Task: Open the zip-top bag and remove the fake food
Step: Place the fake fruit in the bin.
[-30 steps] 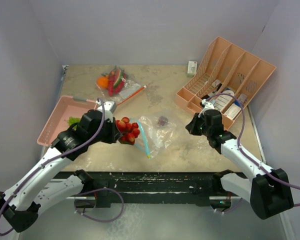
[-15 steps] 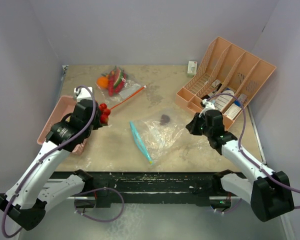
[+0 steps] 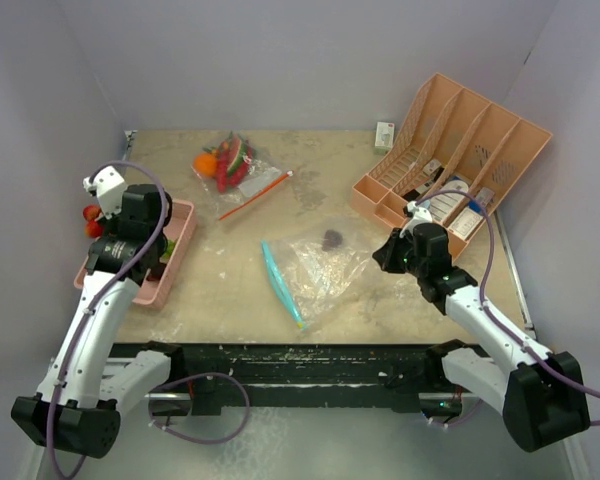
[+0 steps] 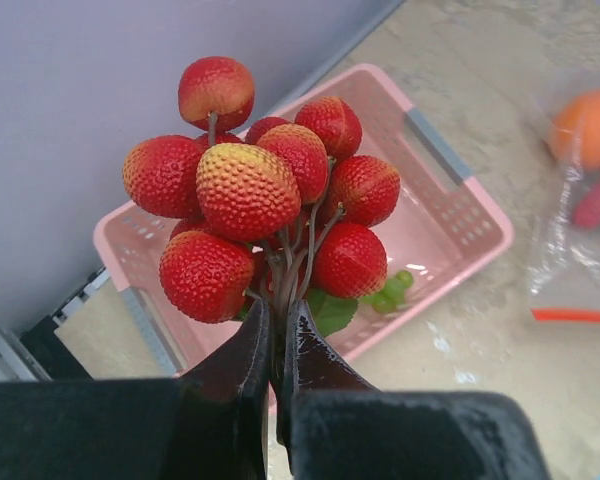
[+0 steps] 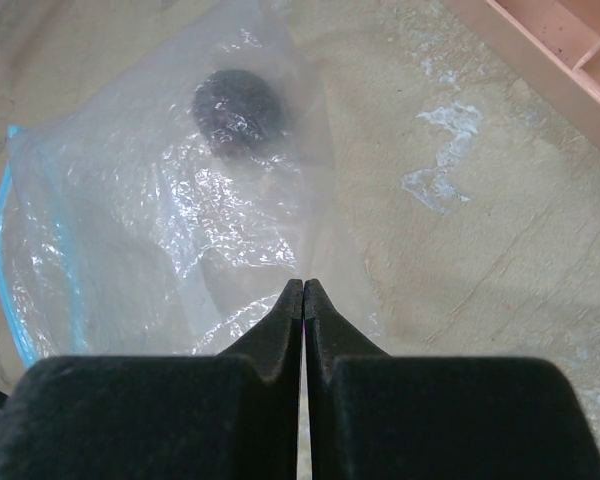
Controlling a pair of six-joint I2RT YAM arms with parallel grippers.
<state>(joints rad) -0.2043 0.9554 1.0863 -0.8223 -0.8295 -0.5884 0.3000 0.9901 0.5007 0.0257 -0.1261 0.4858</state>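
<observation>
Left end effector pinching bumpy red strawberries, crinkled clear bag

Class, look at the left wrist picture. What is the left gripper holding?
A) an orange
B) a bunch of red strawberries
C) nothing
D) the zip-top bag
B: the left gripper is pinched shut on the stems of the strawberries, and the red berries fan out just beyond its fingertips.

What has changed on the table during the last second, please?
The left gripper, shut on the strawberries, carried them from the bag leftward to the pink basket. The right gripper stayed shut over the bag, the plum still inside.
</observation>
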